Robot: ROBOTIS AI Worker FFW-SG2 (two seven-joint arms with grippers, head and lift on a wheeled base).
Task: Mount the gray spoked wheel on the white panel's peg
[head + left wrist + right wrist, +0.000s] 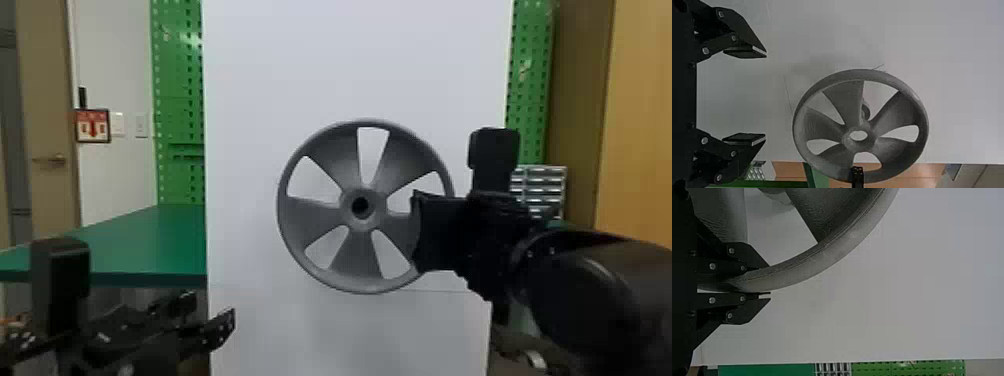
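Observation:
The gray spoked wheel (311, 218) stands upright before the white panel (250, 100), its face toward the head camera. My right gripper (417, 231) is shut on the wheel's right rim; in the right wrist view the rim (801, 272) passes between the fingers of this gripper (770, 281). Behind the wheel (903, 111), the left wrist view gives a glimpse of the peg (865, 110) through a gap between spokes, off to one side of the hub hole. My left gripper (212, 311) is low at the left, apart from the wheel; in its wrist view this gripper (766, 96) is open and holds nothing.
A green table (145, 245) lies left of the panel, with green pegboards (177, 100) on both sides behind. A rack of small drawers (540, 187) stands at the right, beyond my right arm.

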